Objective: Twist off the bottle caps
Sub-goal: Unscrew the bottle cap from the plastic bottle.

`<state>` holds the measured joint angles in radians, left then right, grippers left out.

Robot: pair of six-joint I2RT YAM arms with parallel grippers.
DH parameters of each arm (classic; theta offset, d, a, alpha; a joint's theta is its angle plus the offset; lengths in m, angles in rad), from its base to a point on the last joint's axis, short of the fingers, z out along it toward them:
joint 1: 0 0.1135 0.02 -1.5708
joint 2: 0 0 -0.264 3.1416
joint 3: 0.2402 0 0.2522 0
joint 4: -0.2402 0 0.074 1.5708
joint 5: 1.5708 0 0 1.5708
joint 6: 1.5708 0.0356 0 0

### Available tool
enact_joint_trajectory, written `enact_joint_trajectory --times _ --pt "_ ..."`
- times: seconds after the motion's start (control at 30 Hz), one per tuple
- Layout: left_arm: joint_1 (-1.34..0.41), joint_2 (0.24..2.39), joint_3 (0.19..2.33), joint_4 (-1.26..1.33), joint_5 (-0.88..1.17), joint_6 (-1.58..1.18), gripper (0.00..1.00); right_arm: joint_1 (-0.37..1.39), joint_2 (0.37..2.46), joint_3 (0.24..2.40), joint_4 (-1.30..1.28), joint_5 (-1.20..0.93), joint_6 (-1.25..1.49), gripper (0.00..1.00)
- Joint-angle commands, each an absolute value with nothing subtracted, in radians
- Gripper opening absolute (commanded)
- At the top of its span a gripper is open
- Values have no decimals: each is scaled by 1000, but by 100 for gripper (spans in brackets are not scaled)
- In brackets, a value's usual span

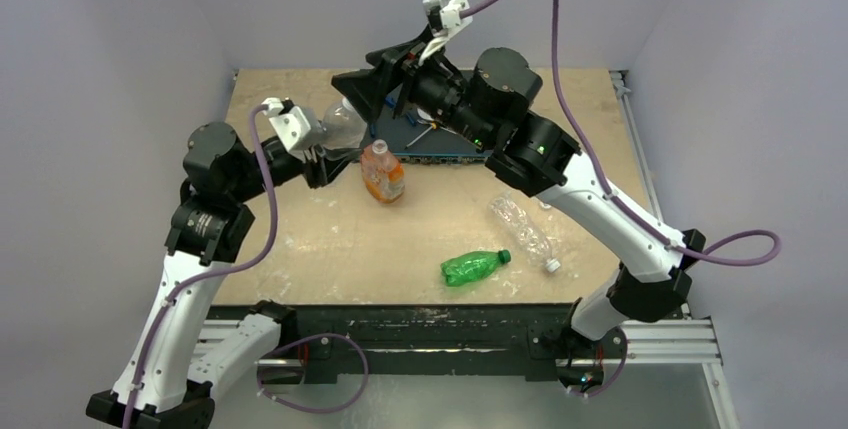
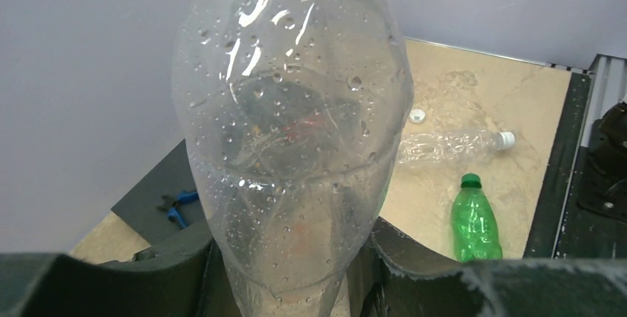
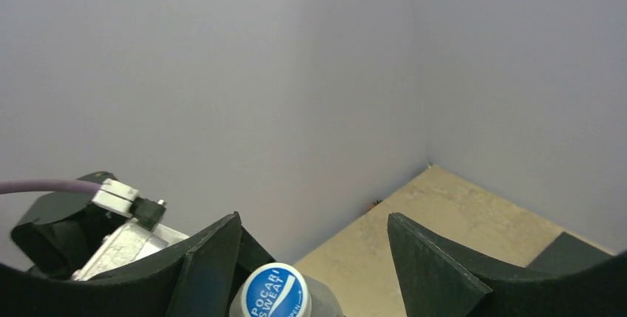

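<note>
Right gripper [image 3: 314, 217]: jaws parted, wider than the cap, holding nothing. Between its black fingers [image 3: 211, 261] sits the Pocari Sweat cap [image 3: 275, 292], white with a blue printed face, seated on the neck of the clear bottle [image 2: 296, 132]. The cap lies closer to the finger on the left of the right wrist view, with an open gap to the other finger; whether it touches the nearer finger cannot be told. Left gripper [image 2: 290, 236]: clamped on the lower body of the clear bottle, one finger on each side. The bottle is lifted off the table [image 1: 300, 239], its wall wet with droplets on the inside. In the top view the two grippers meet over the far left part of the table, the right one facing the cap end of the held bottle. Just beside them the orange-label bottle [image 1: 383, 171] stands upright on the table. Nearer the arm bases the green bottle [image 1: 470, 267] lies on its side with the green cap [image 1: 505, 256] on; to its right the crinkled clear bottle [image 1: 520, 227] lies flat, white cap [image 1: 552, 265] on. A loose white cap [image 2: 418, 116] rests on the table near the crinkled clear bottle. Behind, blue-handled pliers [image 2: 177, 206] lie on a dark mat [image 2: 148, 199].
</note>
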<state>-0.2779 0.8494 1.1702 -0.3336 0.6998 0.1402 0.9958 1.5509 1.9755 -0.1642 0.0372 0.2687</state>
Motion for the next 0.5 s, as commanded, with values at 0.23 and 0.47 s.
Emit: enact_joint_trajectory --times 0.23,0.47 --pt "-276 853 1179 -313 616 145 6 1000 1553 1984 -170 83 289 63" --pt "-276 877 1205 -318 588 117 5 1000 1549 1929 -126 71 321 65"
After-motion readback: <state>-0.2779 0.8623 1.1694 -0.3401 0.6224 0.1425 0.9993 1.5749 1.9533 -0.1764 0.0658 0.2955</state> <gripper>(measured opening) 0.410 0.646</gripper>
